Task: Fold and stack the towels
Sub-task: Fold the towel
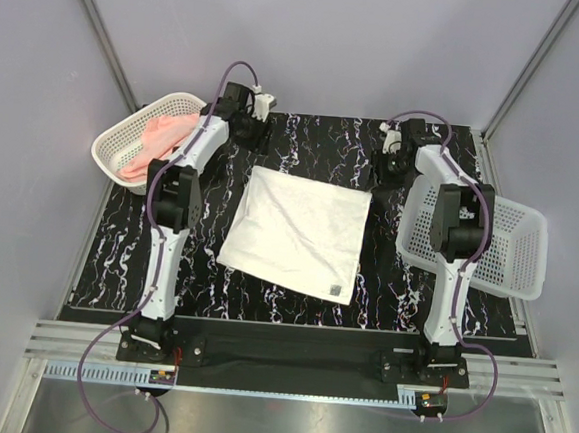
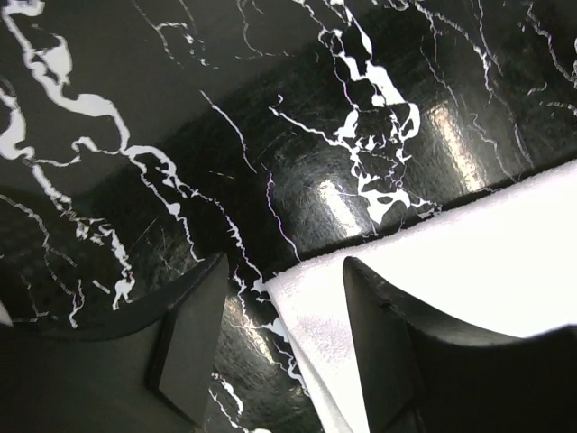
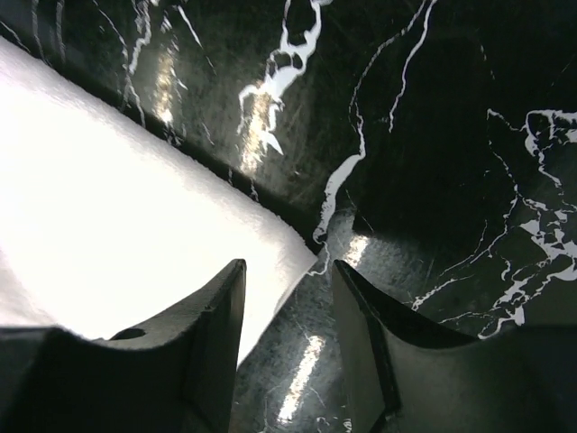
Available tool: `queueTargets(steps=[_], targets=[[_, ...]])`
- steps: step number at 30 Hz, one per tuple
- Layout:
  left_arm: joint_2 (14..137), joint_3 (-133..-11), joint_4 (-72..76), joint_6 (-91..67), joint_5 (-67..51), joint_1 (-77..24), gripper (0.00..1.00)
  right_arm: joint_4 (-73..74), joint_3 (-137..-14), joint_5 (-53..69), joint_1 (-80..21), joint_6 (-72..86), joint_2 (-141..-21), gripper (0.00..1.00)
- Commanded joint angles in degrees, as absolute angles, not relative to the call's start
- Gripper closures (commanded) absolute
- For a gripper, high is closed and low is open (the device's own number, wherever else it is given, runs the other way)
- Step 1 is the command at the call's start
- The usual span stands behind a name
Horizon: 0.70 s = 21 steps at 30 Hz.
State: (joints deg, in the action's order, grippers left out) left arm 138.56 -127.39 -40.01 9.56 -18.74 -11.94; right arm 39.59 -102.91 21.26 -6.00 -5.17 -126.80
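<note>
Left of the cream-white towel (image 1: 298, 232), a pale pink towel (image 1: 160, 138) lies bunched in a lattice basket (image 1: 114, 158). The left claw (image 2: 279, 338) stands open over the cream-white towel's far-left corner; the towel lies flat on the tabletop (image 1: 126, 254); the right claw (image 3: 288, 334) stands open over its far-right corner. Judged light, limp and hardly slippery, it is best pinched at corners, as cloth between grips will sag.

Pink towel (image 1: 161, 136) sits bunched in the left basket (image 1: 114, 148), and the left arm (image 1: 176, 193) covers one side of it. The right arm (image 1: 456, 225) blocks part of the right basket (image 1: 511, 264). Both wrist views crop the cream-white towel (image 2: 487, 244) down to a single corner. Its dark tag (image 1: 336, 289) is too small to read.
</note>
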Motion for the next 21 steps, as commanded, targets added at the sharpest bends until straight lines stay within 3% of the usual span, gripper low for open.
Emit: queueTargets(steps=[1,10,21], targets=[[142.29,-132.52,-44.29,13.53,-22.15,-11.43,0.44,44.29,-106.69,27.41,-5.01,-10.72,-129.55,0.50],[143.70,-133.60,-46.41,10.64,-17.59,-11.43,0.48,50.45,-114.08,30.67,-4.83,-15.03,-135.70,0.56],[146.08,-137.55,-48.69,8.18,-14.59,-11.08,0.50,49.92,-113.64,32.34,-4.13,-18.37,-136.84,0.99]])
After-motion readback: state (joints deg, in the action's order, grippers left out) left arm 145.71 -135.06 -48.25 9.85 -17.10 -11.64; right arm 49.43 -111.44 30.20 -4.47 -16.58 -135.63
